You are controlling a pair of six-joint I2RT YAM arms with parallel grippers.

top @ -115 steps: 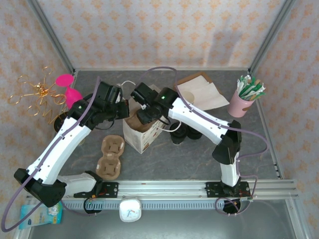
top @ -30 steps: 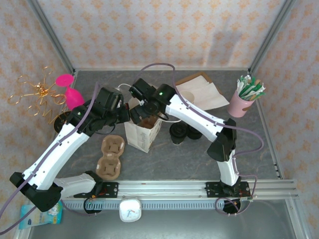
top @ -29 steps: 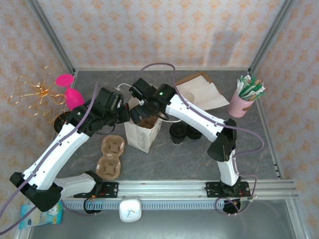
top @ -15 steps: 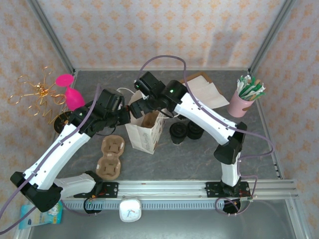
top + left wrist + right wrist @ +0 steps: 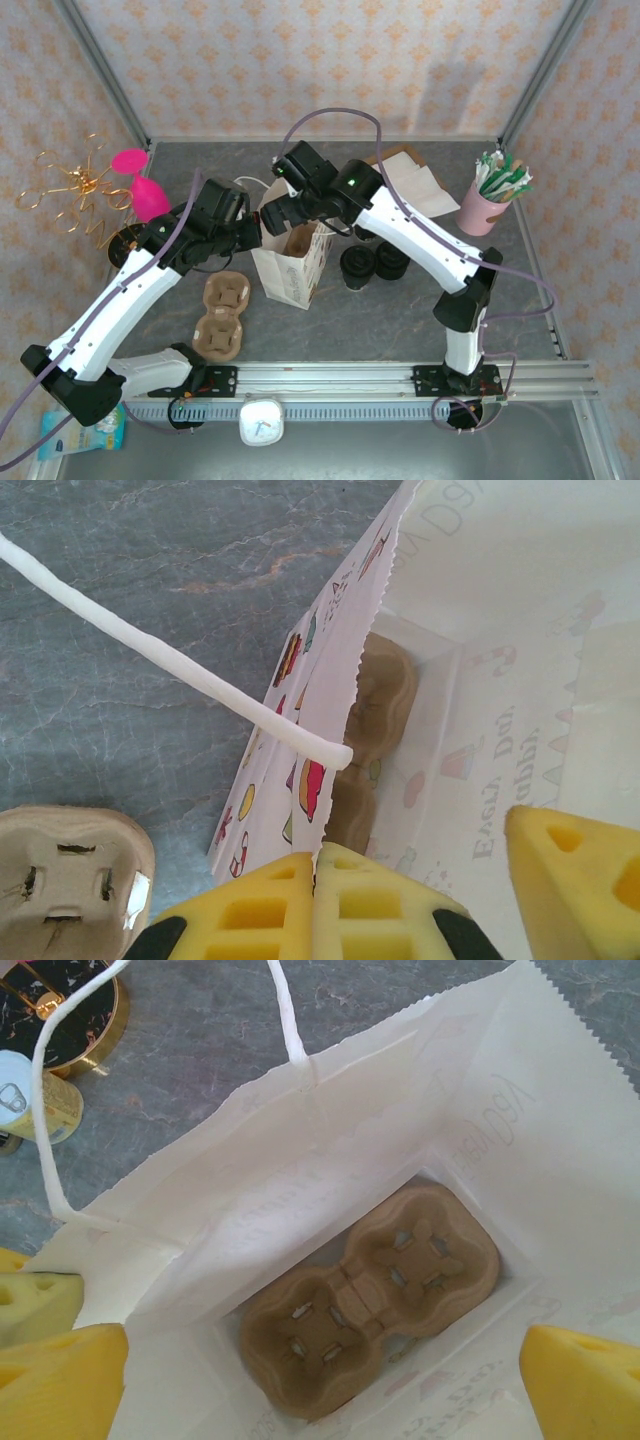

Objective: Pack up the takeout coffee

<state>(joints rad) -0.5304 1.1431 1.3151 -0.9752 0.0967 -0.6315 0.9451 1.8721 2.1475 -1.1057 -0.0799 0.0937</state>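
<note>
Risen out of the white paper bag (image 5: 290, 275), the right fingers (image 5: 580, 1380) hang spread above its mouth, while the left fingers (image 5: 270, 905) pinch its rim to hold it open. The takeout coffee (image 5: 358, 264) waits on the surface (image 5: 400, 320) just beside the bag, not yet packed.

Bright, even light is pouring down from above in the overhead shot, and the arms are throwing only soft, faint shadows across the grey worktop (image 5: 400, 320). Down at the right wrist, the paper bag (image 5: 330, 1160) is glowing almost washed-out white, while the cardboard tray (image 5: 370, 1290) at its bottom is sitting in gentle shade. A gold-rimmed dish (image 5: 60, 1010) is glinting. At the left wrist, the yellow pads (image 5: 300, 905) are showing fairly sharply, their holes and edges clear.
</note>
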